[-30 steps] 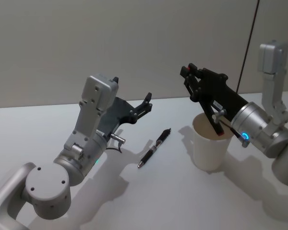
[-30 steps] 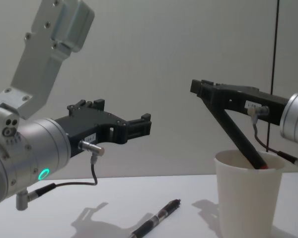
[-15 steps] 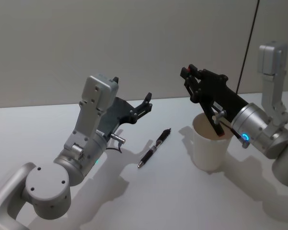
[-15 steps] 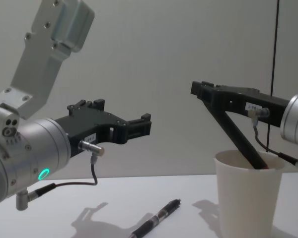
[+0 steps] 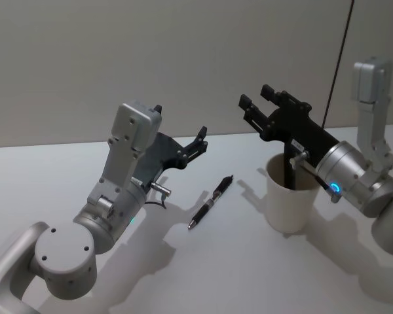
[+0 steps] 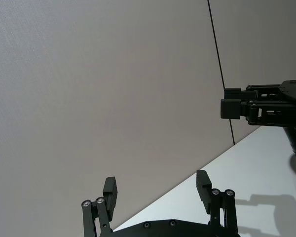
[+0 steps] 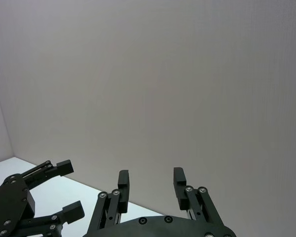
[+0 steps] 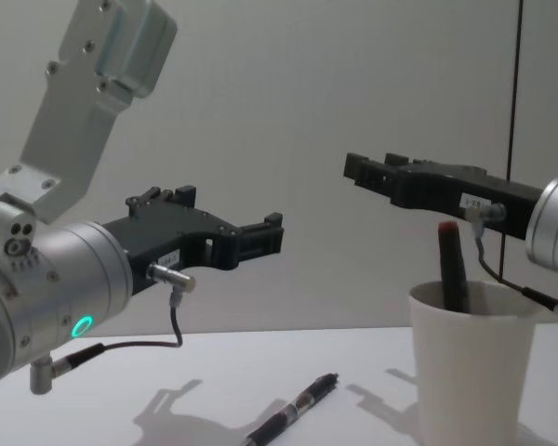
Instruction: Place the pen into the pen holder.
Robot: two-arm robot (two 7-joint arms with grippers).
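The pen holder (image 5: 291, 203), a white paper cup, stands on the table at the right, also large in the chest view (image 8: 470, 372). A dark pen with a red end (image 8: 451, 265) stands nearly upright inside it (image 5: 288, 167). My right gripper (image 5: 257, 98) hovers open just above and behind the cup, touching nothing, and its tip shows in the chest view (image 8: 353, 167). A second black pen (image 5: 211, 203) lies on the table between the arms (image 8: 293, 413). My left gripper (image 5: 202, 139) is held open in the air, left of that pen.
The white table (image 5: 183, 275) runs up to a plain grey wall. A thin dark cord (image 5: 337, 59) hangs down the wall behind the right arm. The left arm's bulky joints (image 5: 65, 255) fill the near left.
My right gripper has opened and let go of the slanted pen it held. That pen now stands nearly upright in the cup. The left arm has not moved.
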